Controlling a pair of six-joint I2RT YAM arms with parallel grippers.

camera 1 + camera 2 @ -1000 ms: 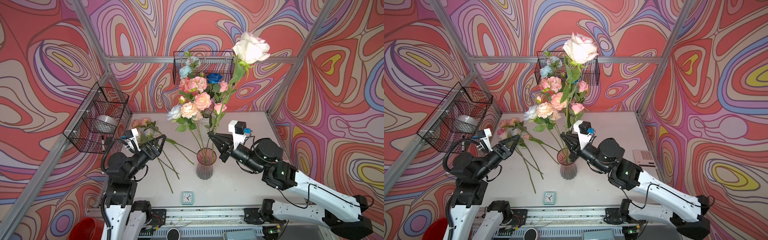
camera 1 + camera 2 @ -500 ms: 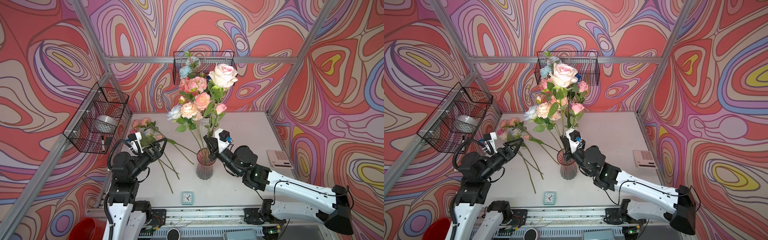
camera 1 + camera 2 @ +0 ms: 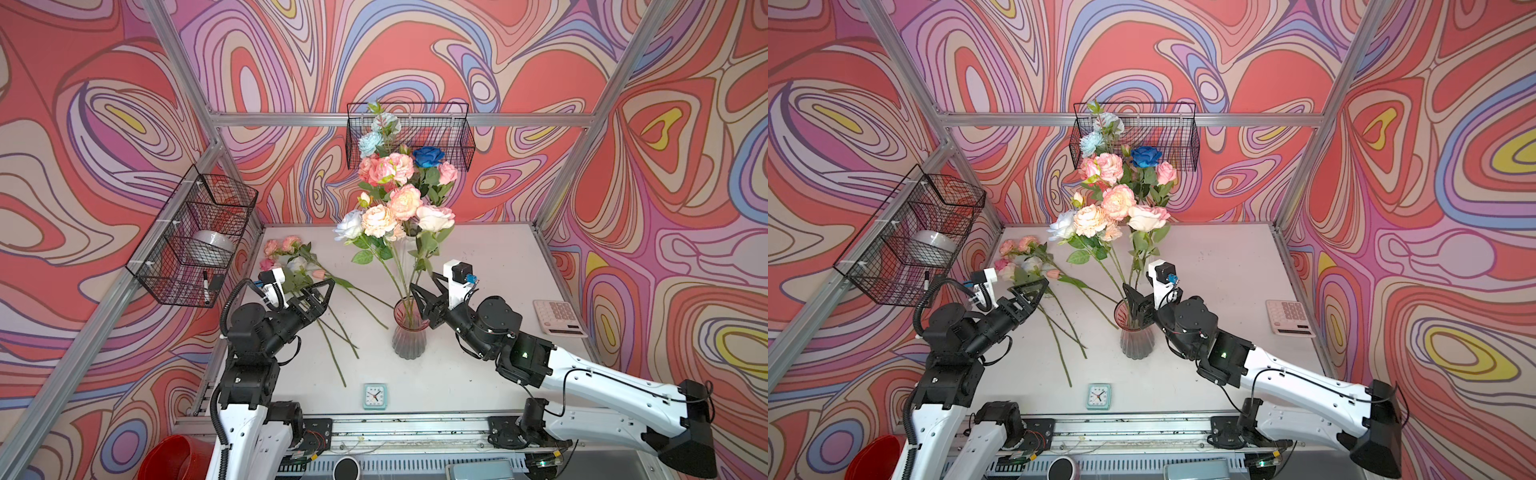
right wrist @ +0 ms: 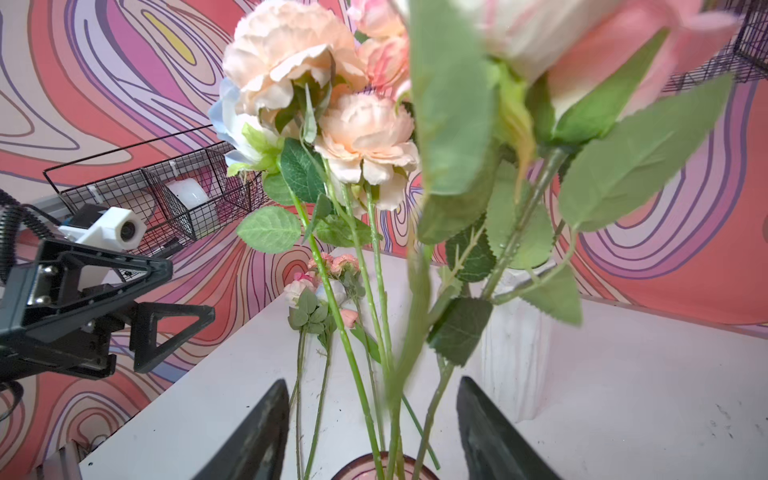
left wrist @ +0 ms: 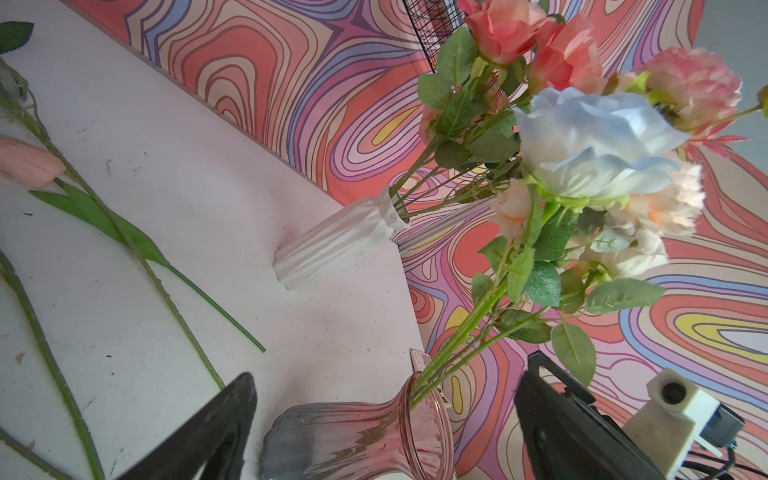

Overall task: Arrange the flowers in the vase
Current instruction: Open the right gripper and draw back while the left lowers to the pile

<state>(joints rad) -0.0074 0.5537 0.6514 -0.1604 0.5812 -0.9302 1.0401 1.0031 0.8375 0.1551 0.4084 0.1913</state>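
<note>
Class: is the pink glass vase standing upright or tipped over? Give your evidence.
Upright. The pink glass vase stands on its base on the table, mouth up, stems rising from it.

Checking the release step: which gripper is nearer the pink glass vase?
Right. The right gripper sits open just above the pink vase, its fingers either side of the stems. The left gripper hovers open over the loose flowers, off to the vase's left.
</note>
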